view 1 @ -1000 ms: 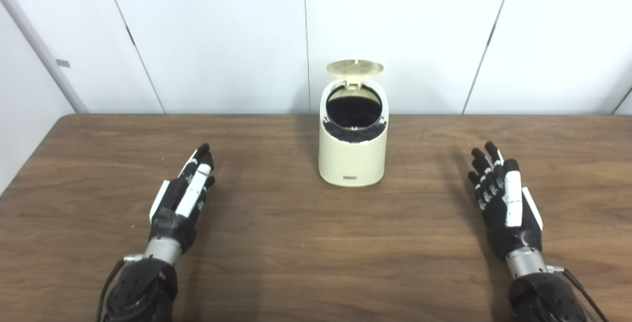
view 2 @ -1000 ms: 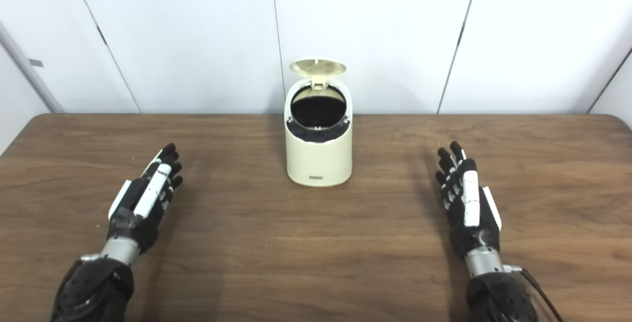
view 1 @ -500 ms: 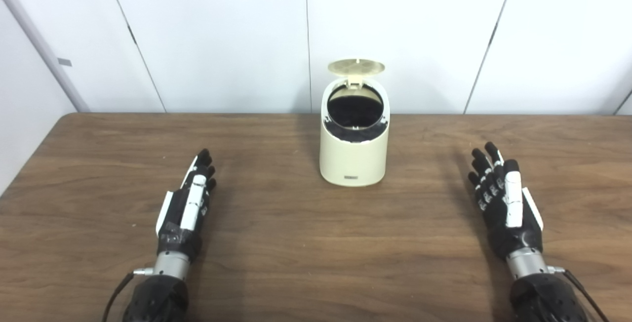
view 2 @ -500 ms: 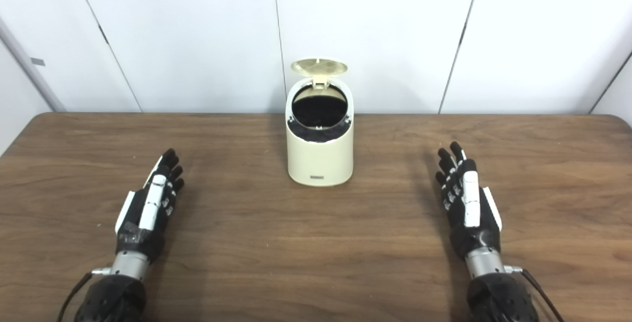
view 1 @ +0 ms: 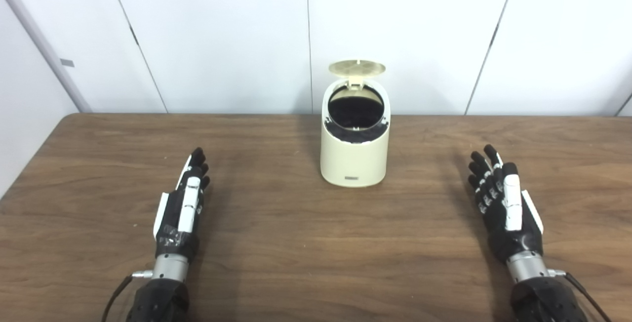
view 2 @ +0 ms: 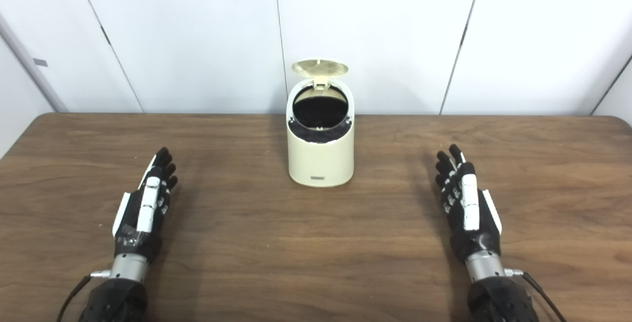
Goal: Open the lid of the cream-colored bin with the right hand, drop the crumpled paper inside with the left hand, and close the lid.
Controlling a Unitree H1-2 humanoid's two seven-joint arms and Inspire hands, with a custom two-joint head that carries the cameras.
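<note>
Left hand [view 1: 181,213] has pulled back toward the robot and swung straighter since a second ago; it was angled in toward the middle of the table, now it points nearly straight ahead. Right hand [view 1: 503,203] barely shifted. The whole picture has drifted slightly too, so part of that is camera motion.

Bin [view 1: 353,137] hasn't moved: far centre of the table [view 1: 296,253], close to the back edge, well apart from both hands. Lid [view 1: 357,67] is already up, hinged at the rear and tipped back, so the mouth faces the robot. Interior is dark; looks like a black liner at the rim. Can't tell whether anything sits inside.

Hands: both released, fingers extended and slightly apart, grasping nothing, hovering well above the wood, one each side of the bin.

Crumpled paper: not visible anywhere, neither on the table nor in either hand. Either it's already down in the dark bin or it isn't in this scene; the views don't settle it.

My read: the left hand backing off empty fits a finished drop, with lid-closing left for the right hand. That hand is still off to the side, nowhere near the lid. Next it needs to reach up and over to the lid's top edge and tip it forward; too hard a push could shove the light bin.
</note>
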